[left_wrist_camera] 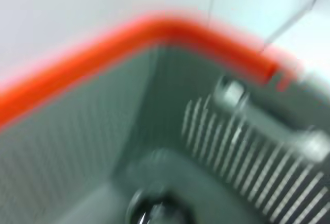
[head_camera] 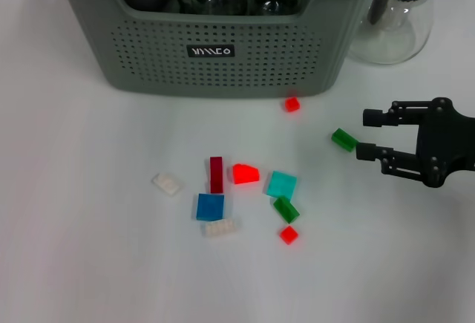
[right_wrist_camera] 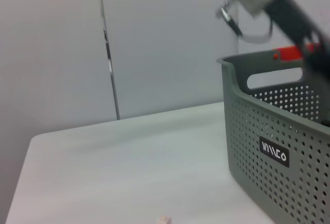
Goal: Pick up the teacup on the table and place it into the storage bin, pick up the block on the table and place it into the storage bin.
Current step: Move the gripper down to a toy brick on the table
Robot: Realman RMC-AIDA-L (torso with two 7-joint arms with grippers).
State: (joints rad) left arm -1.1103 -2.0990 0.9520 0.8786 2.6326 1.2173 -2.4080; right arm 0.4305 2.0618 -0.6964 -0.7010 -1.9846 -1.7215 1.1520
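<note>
Pincer [head_camera: 367, 134] of the right arm hangs spread apart beside a green block [head_camera: 344, 139], near the bin [head_camera: 223, 56].

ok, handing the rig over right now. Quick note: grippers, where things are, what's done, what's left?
Right gripper: jaws open, empty, well above the table beside the green block.
Left gripper: not seen in the head view; its wrist camera looks down into the storage bin.
Done: dark, glassy items already sit in the bin; no teacup shows on the table.
Left: blocks are scattered on the table in front of the bin, including the small red block near its front wall. None is gripped yet.
</note>
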